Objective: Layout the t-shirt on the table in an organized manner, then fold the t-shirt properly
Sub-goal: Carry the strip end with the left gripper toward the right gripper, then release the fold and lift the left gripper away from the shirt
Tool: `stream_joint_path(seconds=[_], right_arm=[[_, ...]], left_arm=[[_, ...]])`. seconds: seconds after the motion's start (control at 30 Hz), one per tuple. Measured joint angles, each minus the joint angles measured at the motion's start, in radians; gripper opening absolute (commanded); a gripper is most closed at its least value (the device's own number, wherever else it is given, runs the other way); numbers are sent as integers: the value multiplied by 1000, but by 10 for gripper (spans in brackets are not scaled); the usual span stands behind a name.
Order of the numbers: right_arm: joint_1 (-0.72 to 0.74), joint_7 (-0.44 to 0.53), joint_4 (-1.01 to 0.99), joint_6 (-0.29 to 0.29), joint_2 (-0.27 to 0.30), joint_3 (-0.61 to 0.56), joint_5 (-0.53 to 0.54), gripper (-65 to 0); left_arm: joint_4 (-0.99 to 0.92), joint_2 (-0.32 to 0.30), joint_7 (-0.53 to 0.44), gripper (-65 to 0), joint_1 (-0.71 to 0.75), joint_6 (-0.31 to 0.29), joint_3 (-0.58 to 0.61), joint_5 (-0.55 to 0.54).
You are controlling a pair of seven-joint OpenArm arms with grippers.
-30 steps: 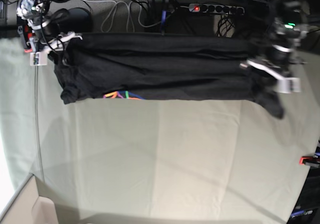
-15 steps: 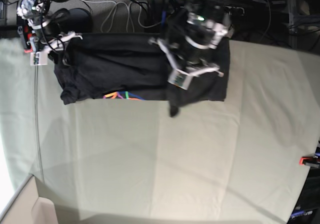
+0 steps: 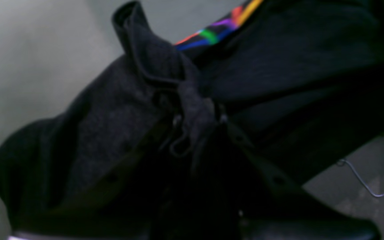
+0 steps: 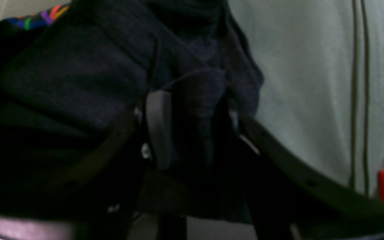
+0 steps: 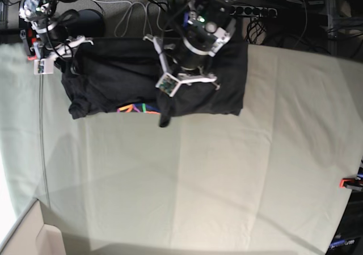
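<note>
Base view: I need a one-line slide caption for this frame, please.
Left gripper carries one end of the t-shirt across the table toward the right gripper waiting at the other end.

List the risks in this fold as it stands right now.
1. The left gripper pinches only a bunched corner of the t-shirt; a flap hangs loose below it and may land creased rather than flat.
2. The shirt lies along the far edge of the table, so a hard pull could drag cloth off toward the cables.
3. The right gripper is not clamping the other end; any slip there skews the fold.
</note>
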Motion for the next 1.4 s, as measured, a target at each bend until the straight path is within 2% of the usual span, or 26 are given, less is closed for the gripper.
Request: stream_joint_path(seconds=[0.37, 0.47, 0.6, 0.67, 0.73, 0.83, 0.9, 1.1, 1.23, 1.33, 1.4], right_arm=[[0, -2, 1, 0, 0, 2, 0, -425], [0, -2, 1, 0, 0, 2, 0, -425], [-3, -2, 1, 0, 0, 2, 0, -425], [-9, 0, 1, 1, 0, 2, 1, -425], [-14, -2, 1, 0, 0, 2, 0, -425], [-13, 1, 1, 0, 0, 2, 0, -425], [-13, -2, 1, 0, 0, 2, 0, -425], [-8, 0, 2, 0, 2, 2, 1, -425], [-8, -1, 2, 0, -12, 3, 1, -423], [-8, -3, 2, 0, -14, 2, 0, -422], [-8, -2, 2, 0, -14, 4, 0, -422]], left_arm=[[-27, -3, 13, -629, -11, 0, 13, 0], [-29, -3, 72, -530, -9, 0, 30, -4], [-29, -4, 49, -338, -16, -7, 58, -12], [-20, -5, 45, -280, -14, -7, 59, -12], [16, -6, 57, -301, -2, -6, 57, -12], [114, -10, 51, -394, 27, 0, 49, -8], [151, -6, 47, -462, 36, -16, 6, -16], [124, -9, 51, -650, 54, 5, -161, -4], [12, -12, 55, -646, 44, -7, -149, -3], [-64, -17, 60, -646, 33, -5, -36, -1], [-97, -29, 56, -646, 11, -21, 41, -43]])
